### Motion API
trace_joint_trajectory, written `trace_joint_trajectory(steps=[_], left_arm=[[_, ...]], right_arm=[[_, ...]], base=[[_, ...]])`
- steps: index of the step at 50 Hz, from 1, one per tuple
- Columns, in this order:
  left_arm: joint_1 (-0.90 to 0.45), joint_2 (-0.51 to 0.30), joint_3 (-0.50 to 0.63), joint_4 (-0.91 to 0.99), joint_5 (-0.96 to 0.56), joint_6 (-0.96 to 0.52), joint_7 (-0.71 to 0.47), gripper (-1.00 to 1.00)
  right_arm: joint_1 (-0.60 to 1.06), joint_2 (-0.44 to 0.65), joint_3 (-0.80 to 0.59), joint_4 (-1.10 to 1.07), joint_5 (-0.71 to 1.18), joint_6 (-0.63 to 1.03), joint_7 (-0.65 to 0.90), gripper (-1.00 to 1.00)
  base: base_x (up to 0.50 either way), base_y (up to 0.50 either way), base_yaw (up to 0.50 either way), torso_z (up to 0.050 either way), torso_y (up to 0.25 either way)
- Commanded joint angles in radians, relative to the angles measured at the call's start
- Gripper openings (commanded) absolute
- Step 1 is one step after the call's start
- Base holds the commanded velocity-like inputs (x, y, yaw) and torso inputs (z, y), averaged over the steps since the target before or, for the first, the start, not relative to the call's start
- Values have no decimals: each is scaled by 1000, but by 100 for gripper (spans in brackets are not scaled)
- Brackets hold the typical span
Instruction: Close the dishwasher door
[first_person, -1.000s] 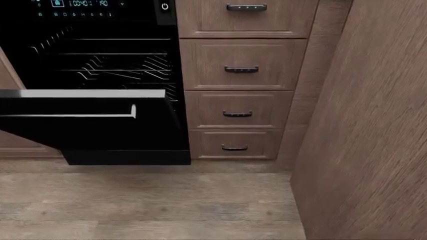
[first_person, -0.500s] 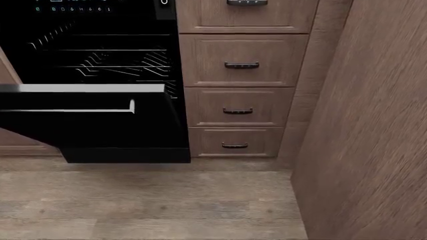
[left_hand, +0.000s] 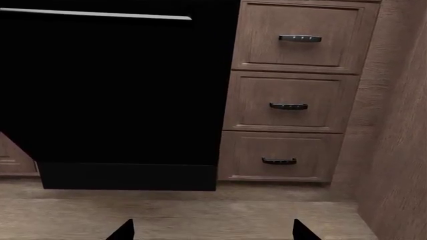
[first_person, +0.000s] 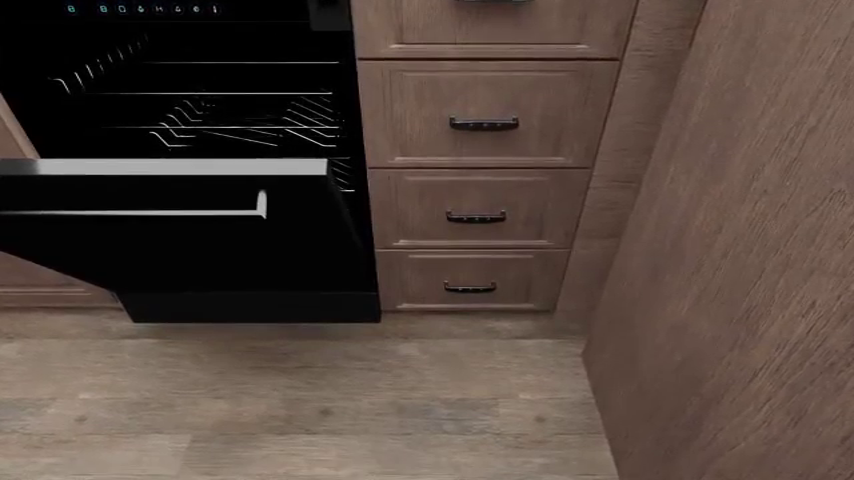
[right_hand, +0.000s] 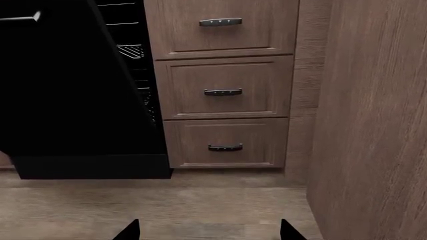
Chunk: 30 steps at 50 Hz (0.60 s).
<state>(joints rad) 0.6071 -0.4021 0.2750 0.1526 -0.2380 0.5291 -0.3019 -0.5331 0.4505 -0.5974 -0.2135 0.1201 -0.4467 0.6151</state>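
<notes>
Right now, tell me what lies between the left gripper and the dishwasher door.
Only bare wood floor separates the left gripper from the dishwasher door, per the left wrist view.

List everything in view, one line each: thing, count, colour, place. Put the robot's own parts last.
dishwasher door: 1, glossy black with a silver-grey top edge, hanging partly open at the left of the head view
door handle: 1, thin silver bar, across the door's outer face near its top
racks: wire, pale grey, inside the dark opening above the door; count unclear
display strip: 1, black with cyan lit digits, above the opening
drawers: 4 fronts in the head view, brown wood with small dark handles, stacked right of the dishwasher
side panel: 1, brown wood, far right
floor: grey-brown planks, in front
left gripper: 1, dark fingertips apart, touching nothing
right gripper: 1, dark fingertips apart, touching nothing
</notes>
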Motion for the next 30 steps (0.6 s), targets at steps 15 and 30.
trace_joint_trajectory(steps=[15, 30], left_arm=[[1, -8, 7, 0, -2, 5, -8, 100], [-6, -8, 13, 1, -1, -1, -15, 100]], right_arm=[[22, 11, -1, -10, 23, 26, 1, 100], [19, 12, -6, -5, 20, 16, 7, 100]], base=[[0, 5, 0, 0, 0], [0, 124, 0, 0, 0]])
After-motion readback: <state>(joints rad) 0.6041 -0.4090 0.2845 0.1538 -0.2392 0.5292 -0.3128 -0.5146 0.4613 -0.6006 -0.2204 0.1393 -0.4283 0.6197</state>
